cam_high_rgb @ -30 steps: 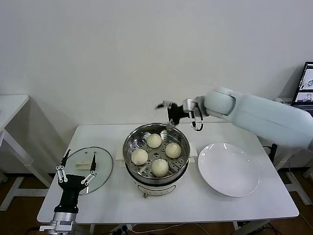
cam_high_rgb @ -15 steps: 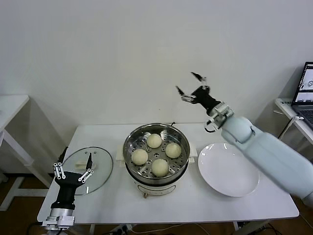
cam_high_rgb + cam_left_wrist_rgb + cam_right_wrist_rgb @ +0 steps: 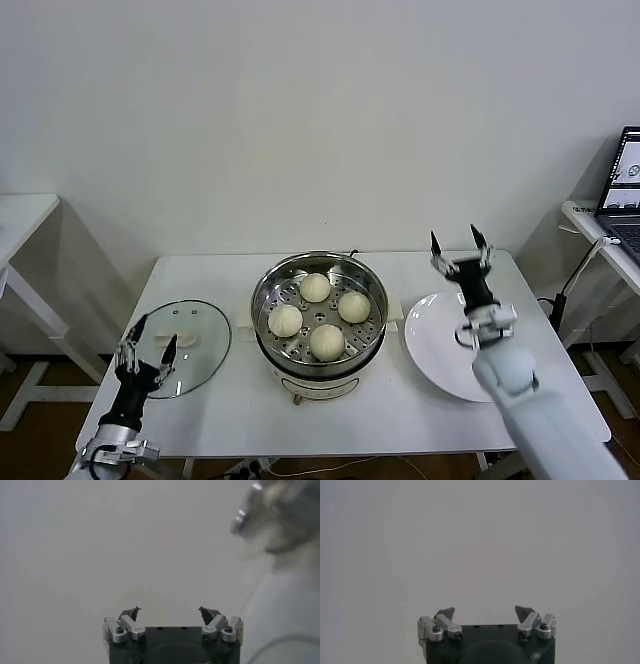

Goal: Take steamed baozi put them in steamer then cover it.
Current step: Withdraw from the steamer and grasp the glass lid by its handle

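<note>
On a white tabletop [image 3: 400, 420] set against a plain white wall, the stainless-steel steamer [image 3: 318, 310] stands at the centre on its white base, uncovered. The four steamed baozi [image 3: 315, 287] lie inside on the perforated floor, spaced apart in a loose ring.

To the steamer's left, near the middle of the tabletop's left edge, the round glass lid [image 3: 200, 340] lies flat with its white handle [image 3: 182, 340] on top. To the steamer's right sits an empty white plate [image 3: 450, 355], just beside the steamer's side handle.

The left pincer [image 3: 147, 347] points upward at the lid's near edge, its fingers apart and holding nothing. The right pincer [image 3: 458, 245] rises above the far edge of the plate, also pointing upward, fingers spread and empty. Nothing lies between the lid and the steamer.

At the far right edge, a laptop [image 3: 627, 170] stands on a separate desk; a second white table [image 3: 20, 215] shows at the far left.

The left wrist view shows its own open fingertips [image 3: 131, 613] against bare wall, with part of the steamer blurred at one corner. The right wrist view shows only its parted fingertips [image 3: 445, 613] and blank wall.
</note>
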`<state>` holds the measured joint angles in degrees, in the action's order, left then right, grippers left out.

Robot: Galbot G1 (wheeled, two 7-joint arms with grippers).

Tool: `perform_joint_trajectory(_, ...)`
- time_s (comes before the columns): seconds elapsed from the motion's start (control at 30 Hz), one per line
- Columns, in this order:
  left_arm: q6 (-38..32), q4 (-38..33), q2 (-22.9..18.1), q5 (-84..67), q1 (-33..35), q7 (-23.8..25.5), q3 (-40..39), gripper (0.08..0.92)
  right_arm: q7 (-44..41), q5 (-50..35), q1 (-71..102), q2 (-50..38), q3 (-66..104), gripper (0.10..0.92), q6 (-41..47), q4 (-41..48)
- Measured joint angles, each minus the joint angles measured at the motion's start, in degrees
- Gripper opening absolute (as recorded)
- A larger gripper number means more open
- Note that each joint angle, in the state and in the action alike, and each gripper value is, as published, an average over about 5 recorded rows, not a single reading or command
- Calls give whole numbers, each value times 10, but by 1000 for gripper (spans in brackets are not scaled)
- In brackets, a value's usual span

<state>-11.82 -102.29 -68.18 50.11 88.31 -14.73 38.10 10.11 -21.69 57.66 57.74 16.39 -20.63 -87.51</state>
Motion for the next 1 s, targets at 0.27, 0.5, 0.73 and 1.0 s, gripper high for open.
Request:
perform_joint_trajectory(0.27, -13, 93, -1, 99, -34, -28, -9, 823, 0, 35, 84, 57, 55, 823, -16, -4)
perform_joint_trajectory(0.5, -13, 152, -2, 152, -68, -49, -9, 823, -3, 60, 120, 90, 73, 823, -24, -1)
perform_joint_trajectory(0.73, -11, 194, -1, 179, -101, -60, -11, 823, -5, 77, 136, 113, 81, 823, -28, 6)
perform_joint_trajectory(1.0, -2, 226, -2, 194, -135, -63, -16, 823, -7, 88, 146, 126, 88, 823, -31, 11)
